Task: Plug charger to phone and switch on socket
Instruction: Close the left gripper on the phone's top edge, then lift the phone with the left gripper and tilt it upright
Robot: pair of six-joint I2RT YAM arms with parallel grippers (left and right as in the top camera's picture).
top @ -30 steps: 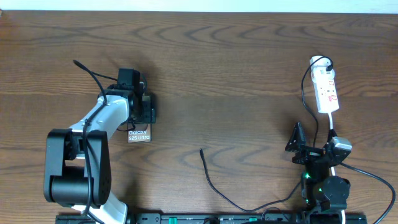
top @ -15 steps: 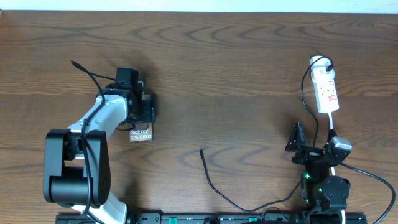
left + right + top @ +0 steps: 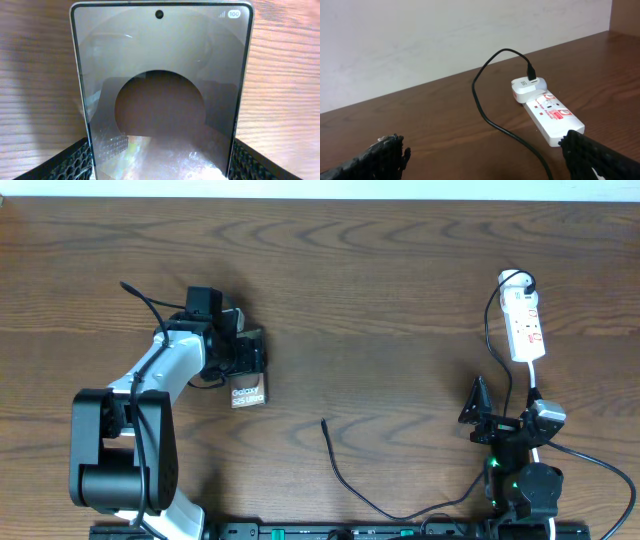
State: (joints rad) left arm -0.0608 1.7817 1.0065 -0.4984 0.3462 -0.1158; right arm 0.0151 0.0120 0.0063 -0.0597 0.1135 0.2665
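Observation:
The phone (image 3: 248, 394), a dark glossy slab with white "Galaxy" lettering, lies on the table left of centre. My left gripper (image 3: 242, 360) is shut on its far end. In the left wrist view the phone (image 3: 160, 95) fills the frame, with the fingers (image 3: 70, 162) pressed against both long edges. The charger (image 3: 345, 478) is a thin black cable whose free tip lies at mid-table. It runs right to a white plug (image 3: 527, 87) in the socket (image 3: 525, 328), a white strip with red markings (image 3: 552, 115). My right gripper (image 3: 510, 408) stands open in front of the socket, holding nothing.
The bare wooden table stretches between the phone and the socket. The back edge of the table meets a pale wall (image 3: 445, 35). The black cable (image 3: 485, 107) loops across the table in front of the right gripper (image 3: 485, 160).
My left gripper has swung the phone to the right and turned it slightly. The right arm, cable and socket have not moved.

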